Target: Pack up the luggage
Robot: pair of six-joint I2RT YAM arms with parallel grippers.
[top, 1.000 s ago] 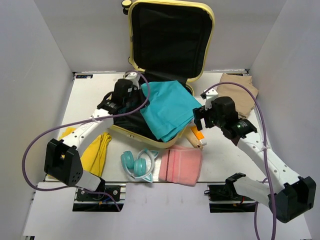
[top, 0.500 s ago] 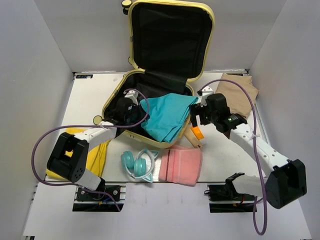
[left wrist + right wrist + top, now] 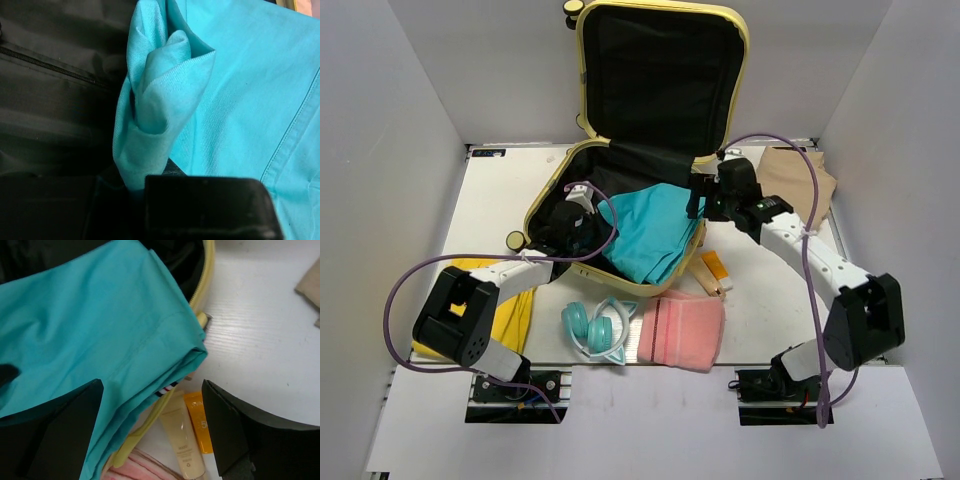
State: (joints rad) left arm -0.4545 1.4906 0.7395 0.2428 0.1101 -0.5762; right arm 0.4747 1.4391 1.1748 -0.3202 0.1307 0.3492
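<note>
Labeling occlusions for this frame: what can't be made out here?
- Suitcase contents: all views, teal cloth covers them; only a striped edge shows, right wrist.
- Tube print: right wrist, too small; orange tube partly behind a finger.
- Tan cloth: right wrist, cut off by the frame edge.
- Yellow cloth: top external, left arm crosses it.
- Left end effector tips: left wrist, buried in the cloth fold.

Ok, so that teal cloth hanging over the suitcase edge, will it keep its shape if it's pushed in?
Probably not. The teal cloth bunches into a soft fold where the left gripper pinches it, so it looks floppy. It drapes over the luggage rim, suggesting it's light. Pushed, it would likely crumple rather than slide whole.
</note>
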